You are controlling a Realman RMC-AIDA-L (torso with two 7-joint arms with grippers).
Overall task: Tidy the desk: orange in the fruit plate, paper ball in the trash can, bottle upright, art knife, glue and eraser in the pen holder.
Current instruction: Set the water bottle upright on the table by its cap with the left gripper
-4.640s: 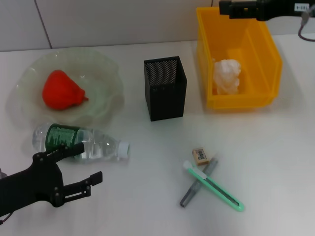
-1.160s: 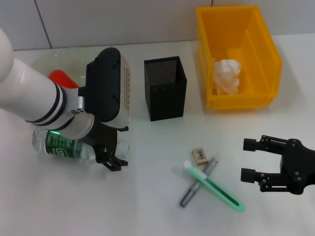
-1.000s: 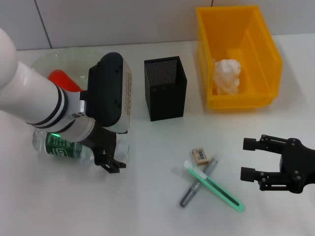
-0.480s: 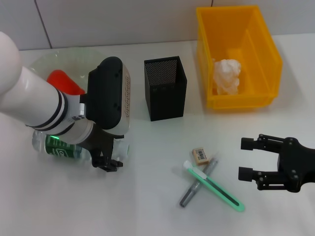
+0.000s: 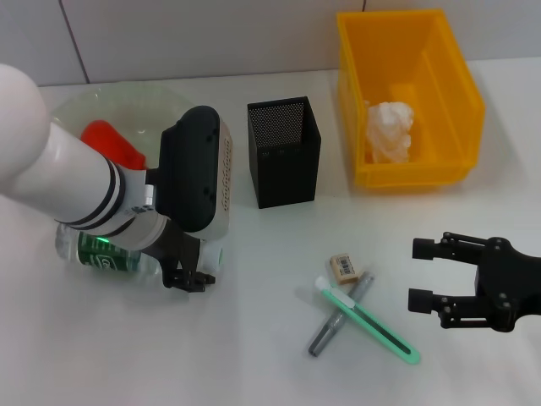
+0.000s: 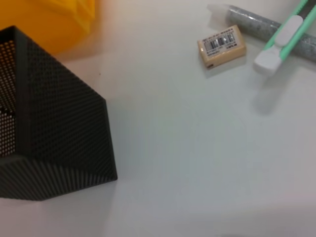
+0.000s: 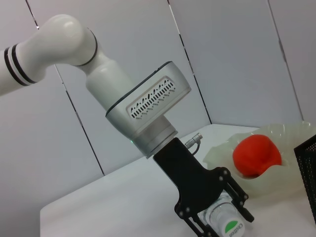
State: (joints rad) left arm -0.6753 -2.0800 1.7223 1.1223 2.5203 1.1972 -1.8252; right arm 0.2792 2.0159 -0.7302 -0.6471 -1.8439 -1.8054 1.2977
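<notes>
The bottle (image 5: 114,254) is found lying flat on the worktop (image 5: 254,355) beside the fruit plate (image 5: 127,106). The left gripper (image 5: 190,272) is set around its capped neck, closure undetermined. Clear plastic is judged light, smooth, prone to rolling; the neck offers purchase. The right gripper (image 5: 427,275) hangs wide apart.

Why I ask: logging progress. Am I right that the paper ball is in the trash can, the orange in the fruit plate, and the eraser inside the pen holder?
Not quite. The eraser still lies on the desk beside the crossed art knife and glue, outside the pen holder, as the head view shows. The rest holds.
</notes>
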